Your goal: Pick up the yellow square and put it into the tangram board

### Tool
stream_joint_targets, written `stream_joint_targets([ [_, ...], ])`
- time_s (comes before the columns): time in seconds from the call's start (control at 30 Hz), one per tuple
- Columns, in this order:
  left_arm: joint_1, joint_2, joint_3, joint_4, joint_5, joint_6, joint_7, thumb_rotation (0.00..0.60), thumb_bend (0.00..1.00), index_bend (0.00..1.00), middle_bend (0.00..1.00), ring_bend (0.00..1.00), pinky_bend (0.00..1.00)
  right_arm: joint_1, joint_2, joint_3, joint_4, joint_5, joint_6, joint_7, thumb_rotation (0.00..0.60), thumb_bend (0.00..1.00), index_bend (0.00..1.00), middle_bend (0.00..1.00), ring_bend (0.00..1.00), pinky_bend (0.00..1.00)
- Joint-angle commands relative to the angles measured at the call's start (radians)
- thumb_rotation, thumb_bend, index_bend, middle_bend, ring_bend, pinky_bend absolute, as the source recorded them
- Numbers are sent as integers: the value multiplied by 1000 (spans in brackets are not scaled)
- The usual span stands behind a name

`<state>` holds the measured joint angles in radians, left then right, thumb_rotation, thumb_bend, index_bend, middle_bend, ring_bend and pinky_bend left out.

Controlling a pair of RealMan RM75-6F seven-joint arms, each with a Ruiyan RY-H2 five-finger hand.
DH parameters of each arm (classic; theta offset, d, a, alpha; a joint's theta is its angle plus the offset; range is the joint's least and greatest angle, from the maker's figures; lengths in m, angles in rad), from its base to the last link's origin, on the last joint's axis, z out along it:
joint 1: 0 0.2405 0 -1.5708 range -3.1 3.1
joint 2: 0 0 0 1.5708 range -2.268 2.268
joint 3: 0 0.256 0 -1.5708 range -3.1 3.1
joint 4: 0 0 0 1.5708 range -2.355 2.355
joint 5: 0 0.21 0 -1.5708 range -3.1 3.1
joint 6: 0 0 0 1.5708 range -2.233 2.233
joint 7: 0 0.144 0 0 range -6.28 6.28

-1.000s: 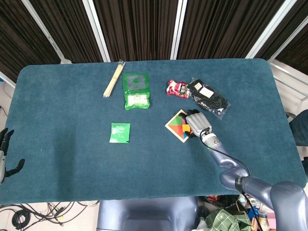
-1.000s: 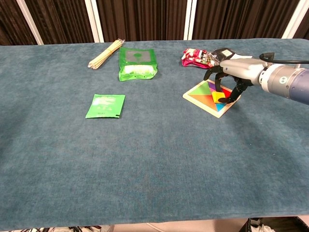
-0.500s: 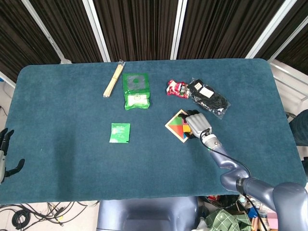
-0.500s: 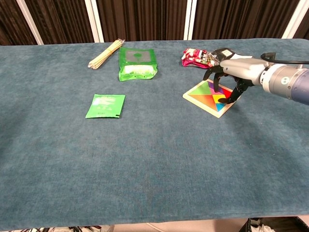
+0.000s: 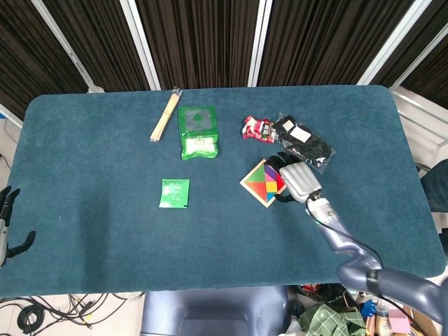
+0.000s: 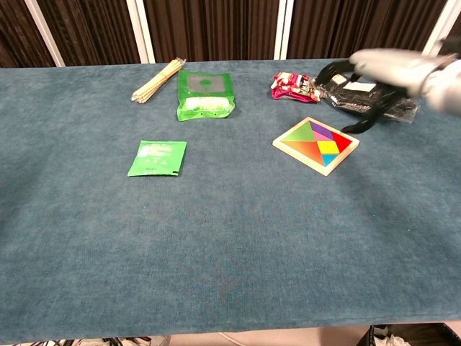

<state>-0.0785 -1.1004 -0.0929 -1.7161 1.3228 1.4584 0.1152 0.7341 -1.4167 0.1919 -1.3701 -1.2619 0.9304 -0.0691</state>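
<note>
Where the head view looks down on the blue table (image 5: 105, 140), we see the tangram board (image 5: 264, 183) right of the frame's centre, with our right hand (image 5: 299, 180) over its right edge. The hand's pale back hides that side of the board; from here we can make out the yellow square, but not tell how the fingers lie beneath. Just above the hand lies a black packet (image 5: 303, 142), and left of that a red snack wrapper (image 5: 257, 129). Further left sit a large green pouch (image 5: 197, 131), a bundle of sticks (image 5: 165, 114) and, lower, a small green sachet (image 5: 174, 192). Our left hand (image 5: 8, 224) hangs at the frame's far left edge, off the table, fingers apart and holding nothing.

In the chest view the board (image 6: 315, 145) lies fully uncovered right of centre, and the yellow square (image 6: 328, 146) rests flat in it among the other coloured pieces, toward the board's right side. Our right hand (image 6: 392, 71) is a blurred shape at the upper right, lifted clear of the board; its dark fingers (image 6: 364, 124) hang apart, the nearest tip above and to the right of the square, not touching it and gripping nothing
</note>
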Motion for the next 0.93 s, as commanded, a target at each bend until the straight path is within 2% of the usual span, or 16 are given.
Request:
stream_joint_targets([
  [0.03,1,-1,-1,-1,3,5,0,600,306,0,0,0,0,-144,222,-30,-229,-24,154,-6,600,107,195,107,57,146],
  [0.17,5,-3,-3,-3,7,18,1,600,307,0,0,0,0,-260,338,-70,-291,-80,281,68,600,105,195,92,48,145],
  [0.33,9,-6,-7,-2,20,40,4,600,307,0,0,0,0,-386,403,-131,-242,-160,427,111,600,105,195,84,39,140],
  [0.6,12,7,-5,-29,31,38,-25,600,307,0,0,0,0,-546,374,-192,-122,-246,636,130,600,104,195,84,39,140],
  [0.93,6,21,11,-43,76,33,-18,600,306,0,0,0,0,-609,315,-225,-45,-324,698,108,600,105,195,85,39,140],
])
